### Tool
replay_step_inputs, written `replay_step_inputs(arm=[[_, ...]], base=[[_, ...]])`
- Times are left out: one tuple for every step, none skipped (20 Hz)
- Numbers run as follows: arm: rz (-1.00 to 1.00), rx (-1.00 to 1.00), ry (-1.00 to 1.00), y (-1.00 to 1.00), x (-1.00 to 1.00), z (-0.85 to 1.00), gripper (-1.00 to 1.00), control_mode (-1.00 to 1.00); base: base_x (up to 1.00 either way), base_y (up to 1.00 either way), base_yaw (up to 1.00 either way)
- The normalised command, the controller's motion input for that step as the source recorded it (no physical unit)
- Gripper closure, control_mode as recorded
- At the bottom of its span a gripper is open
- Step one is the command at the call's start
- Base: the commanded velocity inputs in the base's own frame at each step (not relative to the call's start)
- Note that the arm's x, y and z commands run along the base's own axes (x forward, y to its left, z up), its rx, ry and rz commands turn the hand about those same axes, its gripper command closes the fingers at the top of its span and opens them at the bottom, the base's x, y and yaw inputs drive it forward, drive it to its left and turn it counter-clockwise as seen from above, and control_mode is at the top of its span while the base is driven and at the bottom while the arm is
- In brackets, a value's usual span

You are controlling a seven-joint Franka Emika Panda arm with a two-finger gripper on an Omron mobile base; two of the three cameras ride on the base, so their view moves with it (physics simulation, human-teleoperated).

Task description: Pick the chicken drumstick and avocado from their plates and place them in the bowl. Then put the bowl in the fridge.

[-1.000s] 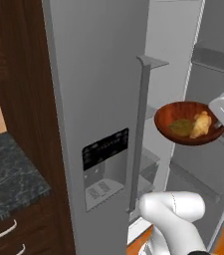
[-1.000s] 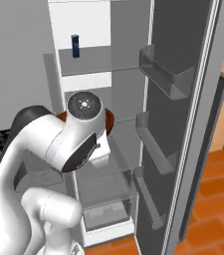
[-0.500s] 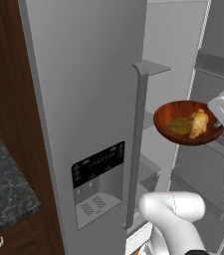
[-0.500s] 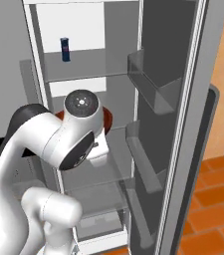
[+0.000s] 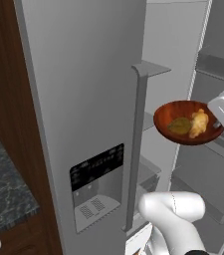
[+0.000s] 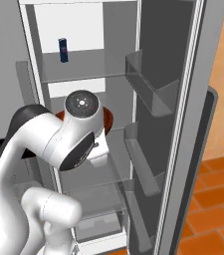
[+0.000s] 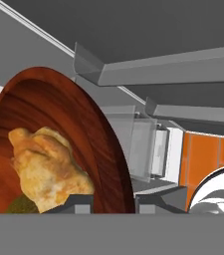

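The reddish-brown wooden bowl hangs in the air in front of the open right half of the grey fridge. In it lie the golden drumstick and the dark green avocado, side by side. My gripper is shut on the bowl's right rim. In the hand view the bowl stands on edge at the left, with the drumstick and a sliver of avocado inside, and the gripper clamps its rim. From the right, my arm covers most of the bowl. The plates are out of view.
The fridge's left door with its black dispenser panel and long handle is closed. The right door stands wide open with bins on it. Glass shelves run inside, and a small blue can stands on the upper one. A dark stone counter lies at the left.
The whole picture has shifted in both base views, so the base has driven along the fridge. The bowl stays in my gripper at the same height with both foods inside.
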Motion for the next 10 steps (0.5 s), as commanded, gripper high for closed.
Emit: replay_step_inputs(arm=[[0.0,0.0,0.0,0.0,0.0,0.0,1.0,1.0],[0.0,0.0,0.0,0.0,0.0,0.0,1.0,1.0],[0.0,0.0,0.0,0.0,0.0,0.0,1.0,1.0],[0.0,0.0,0.0,0.0,0.0,0.0,1.0,1.0],[0.0,0.0,0.0,0.0,0.0,0.0,1.0,1.0],[0.0,0.0,0.0,0.0,0.0,0.0,1.0,1.0],[0.0,0.0,0.0,0.0,0.0,0.0,1.0,1.0],[0.0,0.07,-0.15,-0.2,0.76,-0.05,1.0,-1.0],[0.0,0.05,-0.18,0.0,0.51,-0.03,1.0,-1.0],[0.0,0.04,-0.18,0.14,0.59,-0.17,1.0,-1.0]], base=[[0.39,0.0,0.0],[0.48,0.0,0.0],[0.48,0.0,0.0],[0.5,-0.1,0.0],[0.64,-0.24,0.0],[0.85,-0.29,0.0],[0.91,-0.29,0.0],[0.0,0.0,0.0],[0.0,0.0,0.0],[0.0,0.0,0.0]])
